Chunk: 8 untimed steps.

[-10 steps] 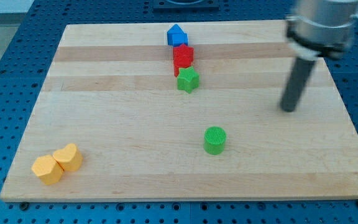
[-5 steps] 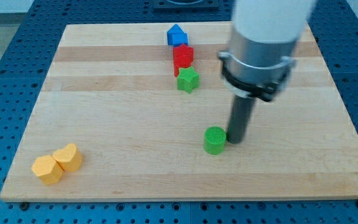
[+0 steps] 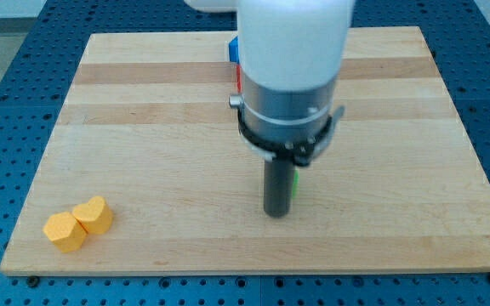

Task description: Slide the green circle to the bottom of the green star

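My tip (image 3: 276, 213) stood on the board (image 3: 143, 153) a little below its middle, holding nothing, being a bare rod; it was right in front of the green circle (image 3: 295, 181), which showed only as a sliver at the rod's right edge; the arm hid the green star; a blue block (image 3: 232, 49) peeked out near the view's top; two yellow blocks (image 3: 78, 223) lay touching at the bottom left.

My tip (image 3: 276, 212) sits low-centre on the board (image 3: 143, 127), green circle (image 3: 295, 180) almost fully hidden behind the rod, blue block (image 3: 232, 49) peeking near the top edge, two yellow blocks (image 3: 78, 223) touching at bottom-left corner.
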Motion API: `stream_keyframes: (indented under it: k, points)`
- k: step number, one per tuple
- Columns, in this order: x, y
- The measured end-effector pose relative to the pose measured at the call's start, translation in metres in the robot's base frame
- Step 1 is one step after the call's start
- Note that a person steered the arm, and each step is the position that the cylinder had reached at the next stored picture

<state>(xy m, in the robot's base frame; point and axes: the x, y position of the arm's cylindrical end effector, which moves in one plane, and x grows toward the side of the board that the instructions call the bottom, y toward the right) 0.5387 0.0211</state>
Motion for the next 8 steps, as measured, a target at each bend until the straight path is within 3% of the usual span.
stream_keyframes:
  k: [1,3,6,8]
  points:
    - [-0.042,0.0]
    - [0.001,0.006]
    - [-0.063,0.008]
    - [-0.036,0.073]
